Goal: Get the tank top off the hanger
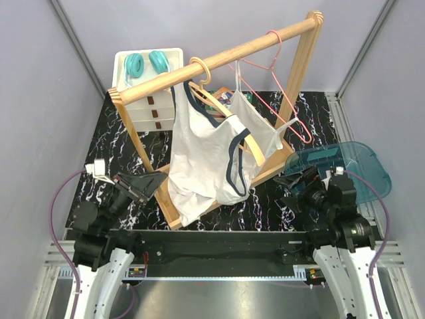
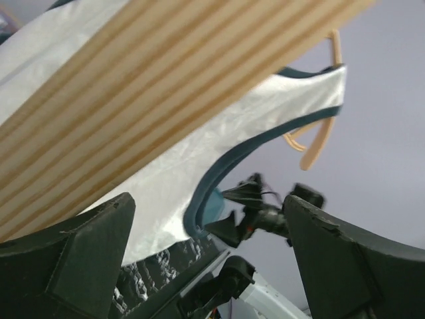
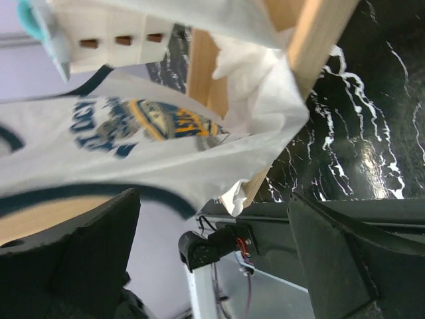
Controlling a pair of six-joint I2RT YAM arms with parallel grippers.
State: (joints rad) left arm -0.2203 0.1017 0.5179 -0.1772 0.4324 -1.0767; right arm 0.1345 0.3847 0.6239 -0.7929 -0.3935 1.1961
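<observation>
White, navy-trimmed tank top [image 1: 202, 156] draped on wooden hanger [image 1: 216, 101], hooked over rack rail [image 1: 265, 41].
Jaws wide apart on left gripper [image 1: 147, 183] and right gripper [image 1: 297, 183], clamped on nothing, raised on either side of rack; hem bunched against near base beam [image 1: 265, 174].

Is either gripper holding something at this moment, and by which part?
Nothing is held. The left gripper and the right gripper both stand open, short of the white, navy-trimmed tank top.
</observation>
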